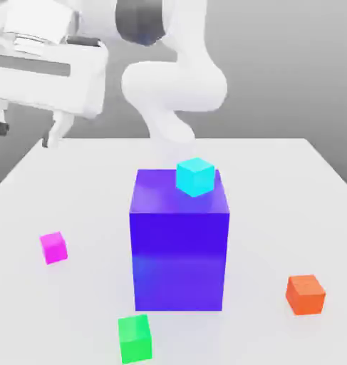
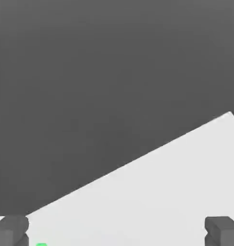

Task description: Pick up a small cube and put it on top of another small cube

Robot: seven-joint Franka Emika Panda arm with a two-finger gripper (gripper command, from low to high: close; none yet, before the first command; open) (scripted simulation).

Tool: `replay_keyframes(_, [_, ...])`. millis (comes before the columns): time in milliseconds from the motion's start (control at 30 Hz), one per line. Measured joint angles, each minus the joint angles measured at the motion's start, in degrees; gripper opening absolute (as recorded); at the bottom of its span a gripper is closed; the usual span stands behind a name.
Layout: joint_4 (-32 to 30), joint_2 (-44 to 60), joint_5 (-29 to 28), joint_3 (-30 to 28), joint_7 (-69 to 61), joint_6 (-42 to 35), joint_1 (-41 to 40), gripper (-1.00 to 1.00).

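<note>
Four small cubes: magenta cube [image 1: 53, 247], green cube [image 1: 135, 338], orange cube [image 1: 305, 294] around the blue block [image 1: 179, 246]; cyan cube [image 1: 196, 177] on top.
Gripper [image 1: 26, 134]: I read the jaws released, empty, high beyond the blue block, nothing picked yet.

The small cube [image 1: 53, 247] is plain bright magenta, and a cyan cube [image 1: 196, 176] sits on a glossy blue-purple block [image 1: 179, 242]. A green cube [image 1: 135, 338] and an orange cube [image 1: 306, 294] lie on the pale grey table [image 1: 276, 199]; the arm [image 1: 172, 85] is white.
</note>
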Motion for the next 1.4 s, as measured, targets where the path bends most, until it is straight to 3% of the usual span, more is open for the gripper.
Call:
replay_keyframes(300, [-9.3, 12.3, 0.2, -7.7, 2.0, 9.3, -8.0, 0.0])
replay_keyframes(467, [-14.5, 19.1, 7.2, -11.8, -1.8, 14.7, -11.3, 0.0])
replay_keyframes(633, [-14.1, 28.8, 21.0, -4.1, -11.0, 22.0, -16.5, 0.0])
replay_keyframes(733, [-12.9, 34.9, 24.9, 3.0, -14.2, 27.0, -22.8, 0.0])
replay_keyframes(767, [-12.6, 36.5, 25.2, 4.5, -14.5, 28.3, -24.2, -1.0])
replay_keyframes(1033, [-12.8, 35.3, 24.6, 3.9, -13.9, 27.4, -23.7, -1.0])
replay_keyframes(1200, [-14.8, 25.6, 15.3, -2.4, -7.0, 19.8, -19.8, -1.0])
replay_keyframes(1267, [-15.3, 22.3, 11.9, -2.2, -4.7, 16.9, -20.5, -1.0])
replay_keyframes(1400, [-12.9, 21.7, 11.6, 1.9, -4.0, 14.0, -20.5, -1.0])
